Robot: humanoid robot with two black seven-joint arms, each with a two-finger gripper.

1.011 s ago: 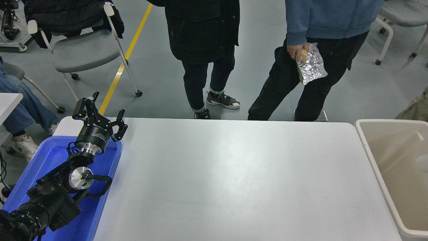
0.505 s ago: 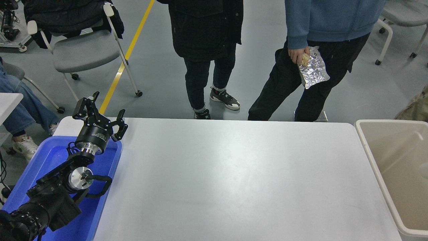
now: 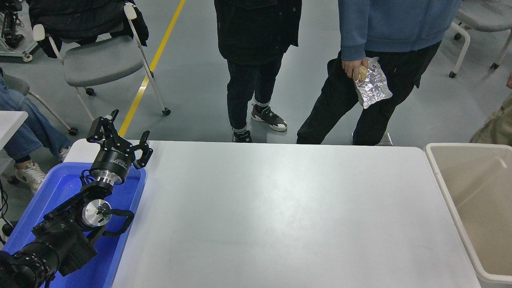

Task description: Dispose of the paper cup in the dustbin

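Observation:
The beige dustbin stands against the table's right end, and its smooth inside shows nothing in it. The paper cup is not in view. My left gripper is parked at the lower left above the blue tray, with its fingers spread open and nothing between them. My right arm and gripper are out of view.
A shallow blue tray sits on the white table's left end under the left arm. Two people stand at the far side; one hand holds a crumpled foil bag. Chairs stand behind.
A faint pale blur at the bin's right edge in the earlier frames is gone. The person in black has leaned to the right. The left arm has not moved.

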